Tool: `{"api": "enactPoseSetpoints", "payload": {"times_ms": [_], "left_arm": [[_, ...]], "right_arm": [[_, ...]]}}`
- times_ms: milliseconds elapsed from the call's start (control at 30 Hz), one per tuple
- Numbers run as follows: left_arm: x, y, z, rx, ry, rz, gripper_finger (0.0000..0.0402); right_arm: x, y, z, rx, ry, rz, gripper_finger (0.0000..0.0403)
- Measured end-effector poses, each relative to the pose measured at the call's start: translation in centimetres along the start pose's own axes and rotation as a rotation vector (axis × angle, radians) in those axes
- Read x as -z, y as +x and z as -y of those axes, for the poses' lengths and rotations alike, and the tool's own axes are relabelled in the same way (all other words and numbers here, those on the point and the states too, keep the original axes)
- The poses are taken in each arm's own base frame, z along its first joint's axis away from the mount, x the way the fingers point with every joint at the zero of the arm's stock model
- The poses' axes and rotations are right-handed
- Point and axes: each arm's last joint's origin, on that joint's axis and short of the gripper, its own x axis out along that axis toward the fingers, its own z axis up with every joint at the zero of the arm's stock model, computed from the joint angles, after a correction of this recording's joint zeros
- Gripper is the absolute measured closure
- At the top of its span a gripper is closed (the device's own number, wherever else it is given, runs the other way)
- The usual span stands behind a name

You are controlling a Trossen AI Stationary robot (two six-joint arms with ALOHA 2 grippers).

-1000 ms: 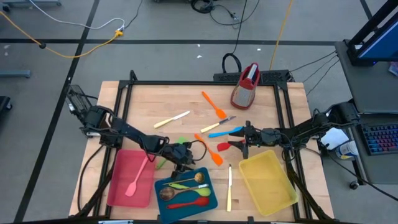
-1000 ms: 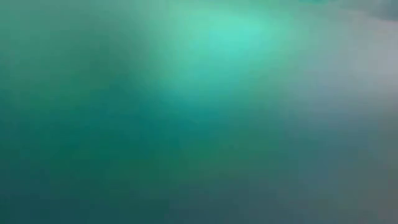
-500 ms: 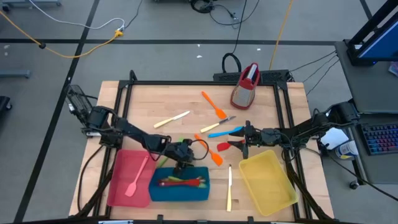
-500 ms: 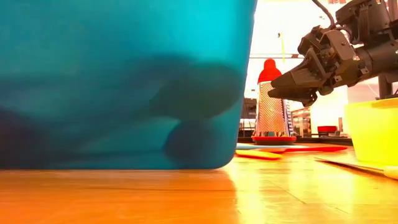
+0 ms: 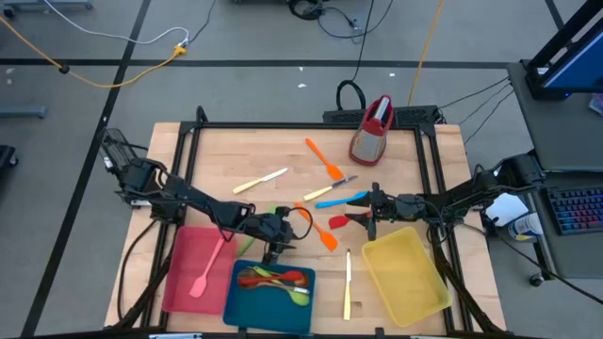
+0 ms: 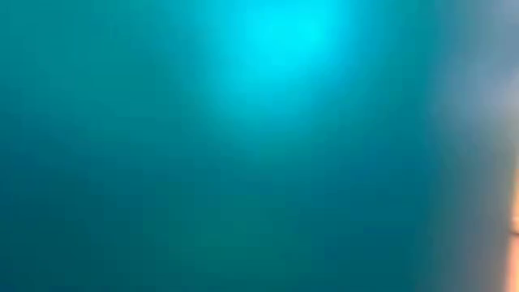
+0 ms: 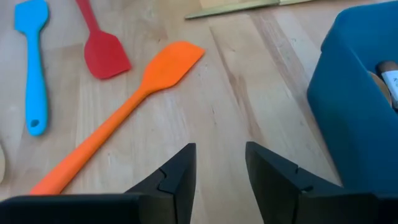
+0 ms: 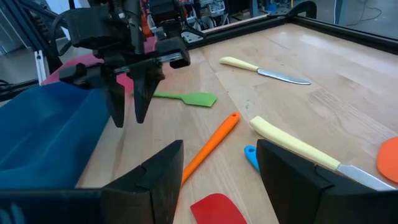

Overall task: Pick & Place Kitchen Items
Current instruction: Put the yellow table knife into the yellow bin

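— What's the setting?

— A pale wooden table (image 5: 405,151) in a black frame, standing on a grey floor strung with cables. Three trays sit along the near edge: pink tray (image 5: 184,278), blue tray (image 5: 273,297), yellow tray (image 5: 405,273). A red-topped grater (image 5: 373,130) stands at the far edge.

— And the utensils against the grippers?

— The left gripper (image 5: 274,247) hangs at the blue tray's far edge, fingers parted and empty; an orange spatula (image 7: 118,115) lies just ahead of it, with a red spatula (image 7: 99,46) and a blue spatula (image 7: 34,62) beyond. The right gripper (image 5: 364,218) hovers near the table's middle, jaws apart, nothing held, right beside those same spatulas. Spoons (image 5: 273,280) lie heaped in the blue tray; a pink spatula (image 5: 209,268) lies in the pink one.

— Do the views differ?

— The low view is mostly blue, with a blurred grey band and a sliver of pale orange at the right edge. The right wrist view clearly shows a green spatula (image 8: 186,98) behind the left gripper, and two cream knives (image 8: 264,70).
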Motion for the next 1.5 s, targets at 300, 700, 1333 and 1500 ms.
{"api": "enactPoseSetpoints", "payload": {"times_ms": [300,700,1333,1500], "left_arm": [[-1.2,-1.5,-0.5,-0.012,-0.017,0.054,0.0257],[-3.0,-5.6,-4.9,-0.112,-0.206,0.148,0.0257],[0.7,-5.8,-6.1,-0.19,-0.716,-0.174,0.0257],[1.8,-6.0,-4.7,-0.24,-0.791,-0.316,0.0257]], "right_arm": [[0.0,0.0,0.0,0.0,-0.061,0.0,0.0206],[0.3,0.0,0.1,0.003,-0.431,-0.032,0.0206],[0.4,-1.7,1.1,-0.006,-0.409,0.131,0.0206],[0.1,-1.7,1.0,-0.012,-0.362,0.171,0.0206]]}}
